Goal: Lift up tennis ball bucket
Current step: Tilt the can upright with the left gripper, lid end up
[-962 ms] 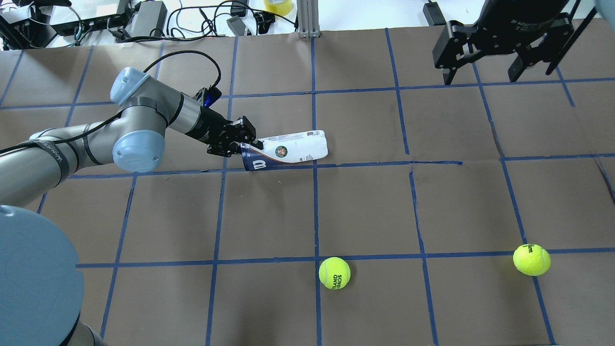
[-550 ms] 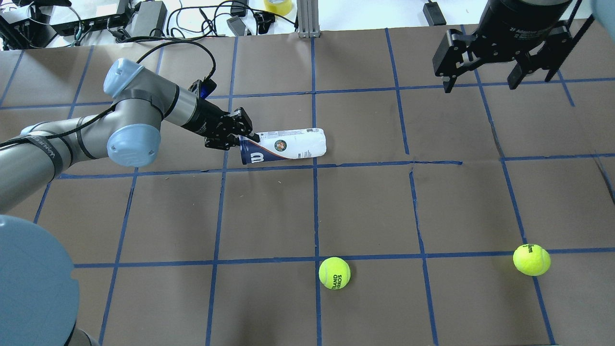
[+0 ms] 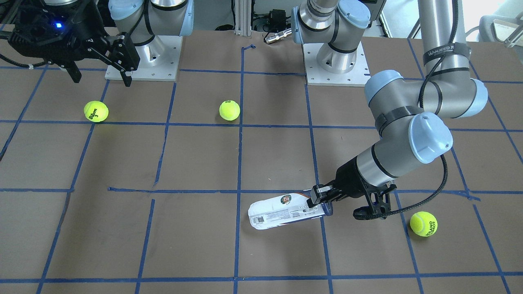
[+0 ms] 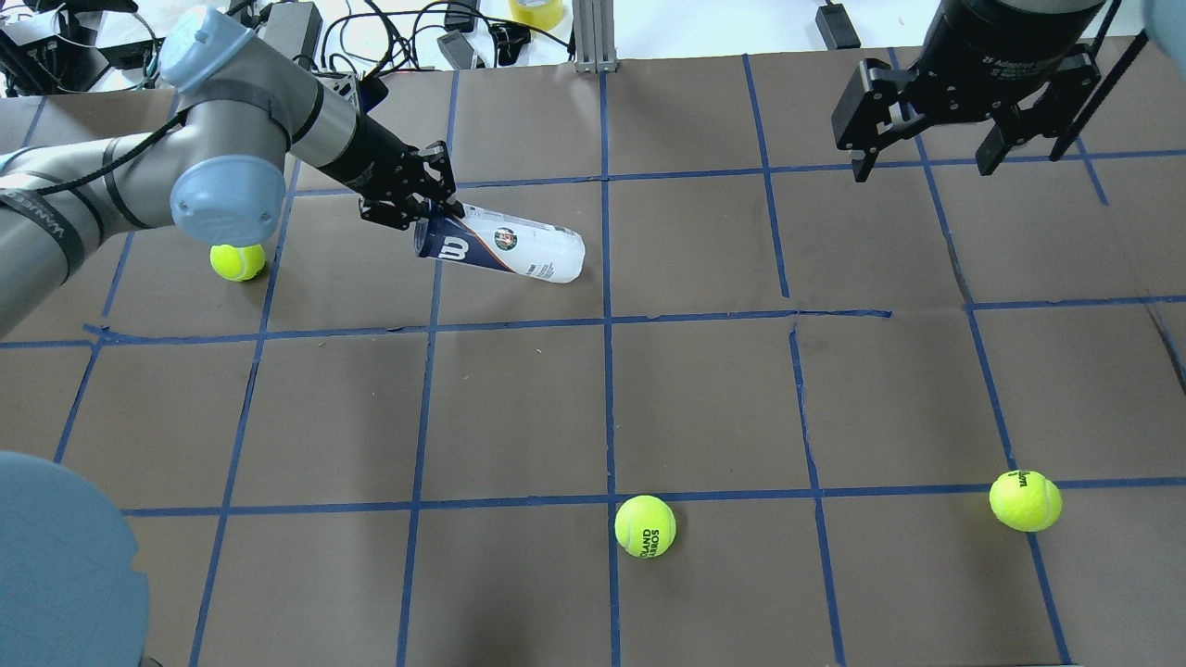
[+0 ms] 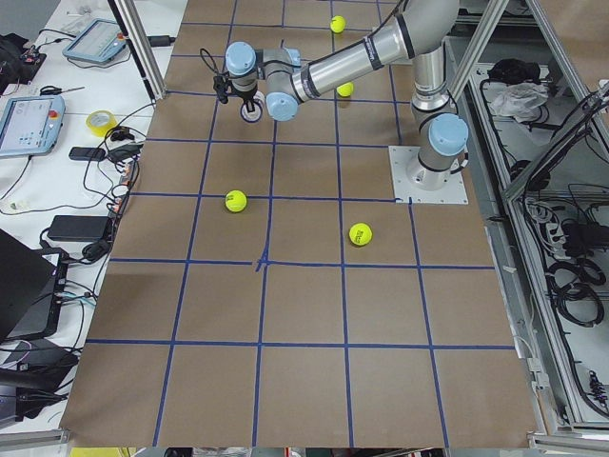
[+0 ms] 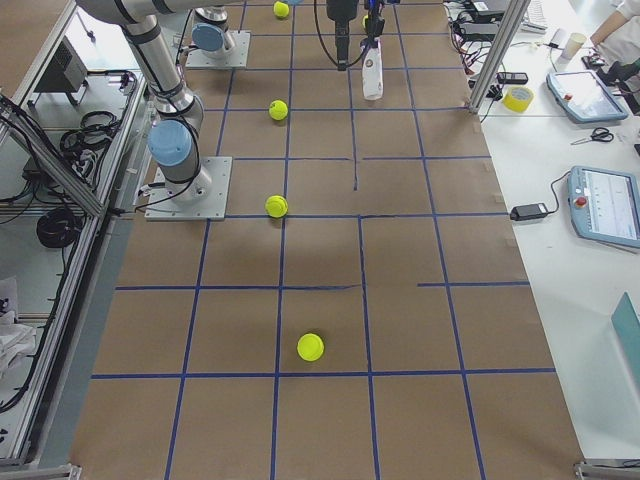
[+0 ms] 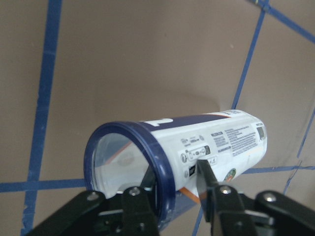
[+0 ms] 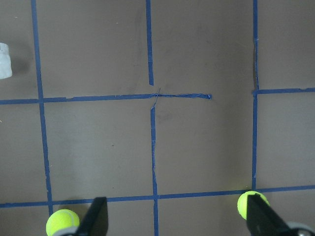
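Note:
The tennis ball bucket, a white can with a navy open rim, hangs tilted from my left gripper. The gripper is shut on the rim, one finger inside the mouth and one outside, as the left wrist view shows. The can's body slopes away from the gripper, with its closed white end lower. I cannot tell whether that end touches the table. The front view shows the can and the left gripper. My right gripper is open and empty, high over the far right.
Five tennis balls lie on the brown paper: two by the left arm, one front centre, two on the right. Cables and boxes line the far table edge.
My left gripper has carried the can's open end up and toward the far left. The can has turned and tilted. A tennis ball under the left arm now shows.

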Robot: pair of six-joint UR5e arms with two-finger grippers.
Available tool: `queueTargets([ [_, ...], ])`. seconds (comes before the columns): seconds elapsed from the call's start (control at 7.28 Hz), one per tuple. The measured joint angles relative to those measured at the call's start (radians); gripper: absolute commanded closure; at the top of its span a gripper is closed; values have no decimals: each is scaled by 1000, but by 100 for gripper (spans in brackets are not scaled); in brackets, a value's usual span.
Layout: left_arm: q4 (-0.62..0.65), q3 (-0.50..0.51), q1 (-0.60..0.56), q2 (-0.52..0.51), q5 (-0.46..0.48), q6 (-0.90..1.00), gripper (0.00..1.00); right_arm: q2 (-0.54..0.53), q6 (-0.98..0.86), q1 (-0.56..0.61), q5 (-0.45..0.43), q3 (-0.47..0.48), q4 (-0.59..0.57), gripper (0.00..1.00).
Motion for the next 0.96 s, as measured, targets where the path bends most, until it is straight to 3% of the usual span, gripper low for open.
queueTargets([
  [0.55,-77,157,-93,16,282,-77,100,1,0,0,-1,0,-3,0],
  [0.96,-73,198,-172,-11,394,-66,100,-1,1,2,1,-1,-5,0],
])
